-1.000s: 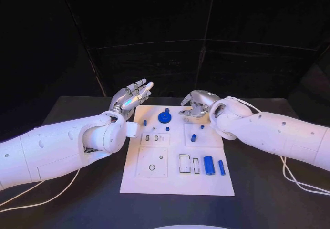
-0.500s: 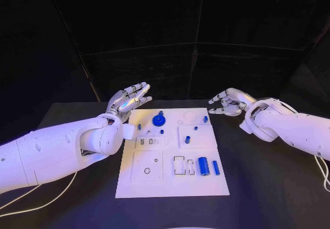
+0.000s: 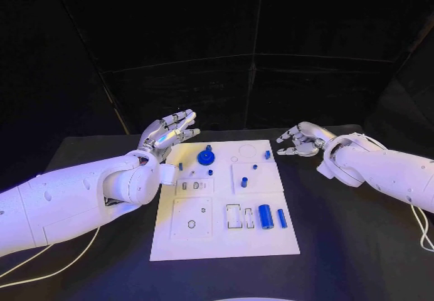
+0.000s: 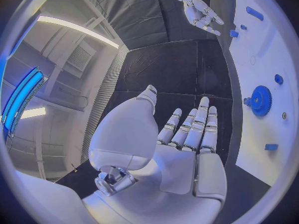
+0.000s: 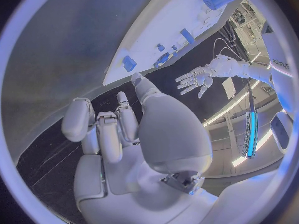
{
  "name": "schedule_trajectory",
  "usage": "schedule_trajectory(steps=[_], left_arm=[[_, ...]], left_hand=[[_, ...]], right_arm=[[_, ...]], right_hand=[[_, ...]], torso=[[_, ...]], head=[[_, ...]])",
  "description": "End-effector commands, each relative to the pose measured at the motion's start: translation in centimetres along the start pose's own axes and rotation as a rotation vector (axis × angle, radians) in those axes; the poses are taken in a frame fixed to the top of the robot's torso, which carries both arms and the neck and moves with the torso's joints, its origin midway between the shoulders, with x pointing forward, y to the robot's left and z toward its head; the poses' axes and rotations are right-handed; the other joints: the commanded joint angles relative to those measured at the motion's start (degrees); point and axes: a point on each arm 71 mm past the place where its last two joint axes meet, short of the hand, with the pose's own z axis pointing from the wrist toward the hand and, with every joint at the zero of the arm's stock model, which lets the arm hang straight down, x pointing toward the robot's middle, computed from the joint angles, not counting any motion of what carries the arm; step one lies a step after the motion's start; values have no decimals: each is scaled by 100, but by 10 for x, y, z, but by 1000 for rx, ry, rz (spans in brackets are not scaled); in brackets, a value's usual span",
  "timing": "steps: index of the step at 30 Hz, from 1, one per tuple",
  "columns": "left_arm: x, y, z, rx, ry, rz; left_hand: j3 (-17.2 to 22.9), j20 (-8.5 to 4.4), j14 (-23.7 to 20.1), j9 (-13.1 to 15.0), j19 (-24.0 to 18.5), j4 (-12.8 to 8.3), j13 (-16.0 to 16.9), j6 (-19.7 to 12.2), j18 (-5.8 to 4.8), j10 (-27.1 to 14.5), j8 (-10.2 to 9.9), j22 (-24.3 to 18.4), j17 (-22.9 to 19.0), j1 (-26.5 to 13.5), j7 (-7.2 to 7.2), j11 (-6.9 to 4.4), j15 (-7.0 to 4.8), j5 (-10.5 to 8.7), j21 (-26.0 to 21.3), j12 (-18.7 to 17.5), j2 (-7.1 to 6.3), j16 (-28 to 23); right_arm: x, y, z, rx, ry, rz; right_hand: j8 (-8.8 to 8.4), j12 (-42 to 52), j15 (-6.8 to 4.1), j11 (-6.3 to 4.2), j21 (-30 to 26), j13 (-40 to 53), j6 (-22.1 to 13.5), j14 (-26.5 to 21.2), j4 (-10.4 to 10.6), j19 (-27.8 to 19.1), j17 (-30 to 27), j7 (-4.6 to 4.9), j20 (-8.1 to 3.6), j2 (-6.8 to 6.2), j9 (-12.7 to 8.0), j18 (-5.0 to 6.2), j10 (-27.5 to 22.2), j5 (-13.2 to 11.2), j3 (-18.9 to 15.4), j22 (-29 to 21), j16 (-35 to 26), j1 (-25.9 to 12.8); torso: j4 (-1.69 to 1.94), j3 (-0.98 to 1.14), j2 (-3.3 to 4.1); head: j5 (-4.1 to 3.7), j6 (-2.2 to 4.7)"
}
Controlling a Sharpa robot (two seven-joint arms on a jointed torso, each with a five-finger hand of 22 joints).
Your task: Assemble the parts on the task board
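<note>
One white task board lies lengthwise at the middle of the black counter, its near end bare. Next along, on the right half, a large blue cylinder lies flat with a slimmer blue pin just beside it on the right, both parallel to the board's long edge; to their left are two open rectangular slots and, further left, a raised square panel with a small oval hole. Mid-board, a short blue peg sits on the right-hand panel, with a smaller blue piece left of it. Towards the far end, a blue gear stands on the board, a small blue part near the left edge and another near the far right corner. Left hand, raised beside the board's far left corner, apart from it: fingers straight and spread, palm sideways, holding nothing. Right hand, off the board's far right corner, above the counter: fingers partly curled but apart, nothing between them.
</note>
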Motion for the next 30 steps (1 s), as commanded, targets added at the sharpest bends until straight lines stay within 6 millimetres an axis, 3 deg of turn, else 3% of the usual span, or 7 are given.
schedule_trajectory(steps=[1, 3, 10, 19, 30], left_arm=[[3, -1, 1, 11, 26, 0], [3, -1, 1, 11, 26, 0], [3, 0, 1, 11, 24, 0], [4, 0, 2, 10, 28, -2], [4, 1, 2, 9, 29, -2]], left_hand=[[-33, 1, 59, -1, 35, 2, 1, 49, -104, 31, 7, 6, -5, -2, 748, -5, 0, 24, 24, 9, 68, 20], [-34, 1, 57, -2, 34, 1, 1, 51, -105, 36, 7, 5, -7, 0, 748, -5, 0, 24, 24, 9, 69, 18], [-37, 1, 54, -5, 27, -1, -1, 34, -106, 30, 2, 2, -10, 3, 750, -5, 1, 24, 22, 4, 71, 13], [-43, 0, 52, -8, 91, -4, -3, 25, -106, 29, -5, 10, -15, 8, 755, -3, 2, 24, 42, -5, 76, 3], [-47, 0, 52, -10, 108, -5, -3, 21, -106, 28, -9, 12, -17, 10, 756, -3, 2, 24, 48, -9, 78, -1]], right_arm=[[6, 1, 2, -20, 41, 13], [9, 1, 2, -19, 50, 14], [17, 0, 4, -19, 65, 15], [19, 1, 7, -20, 47, 9], [22, 5, 12, -24, 46, 10]], right_hand=[[-35, -21, 12, 11, -24, 289, -53, 548, -33, -47, 1306, 10, 12, -5, -7, -87, -45, -30, 0, -10, -16, 62], [-35, -21, 12, 11, -24, 289, -53, 548, -34, -47, 1305, 10, 12, -5, -7, -87, -45, -31, 0, -10, -16, 62], [-35, -21, 13, 12, -23, 290, -56, 548, -35, -46, 1304, 11, 12, -6, -7, -87, -44, -35, -2, -8, -16, 63], [-24, -6, 17, 16, -20, 307, -56, 551, -19, -42, 1317, 14, 16, 41, -3, -89, -29, -31, -2, 1, -12, 50], [-4, 22, 19, 14, -12, 335, -23, 555, 8, -33, 1336, 11, 20, 107, 6, -92, -1, -22, -4, 17, -7, 24]], torso=[[1, 26, 16], [5, 18, 13], [-8, 23, 12], [8, 19, 9], [1, 17, 5]], head=[[0, -6], [-11, -22], [-8, -35], [-13, -51], [-18, -63]])
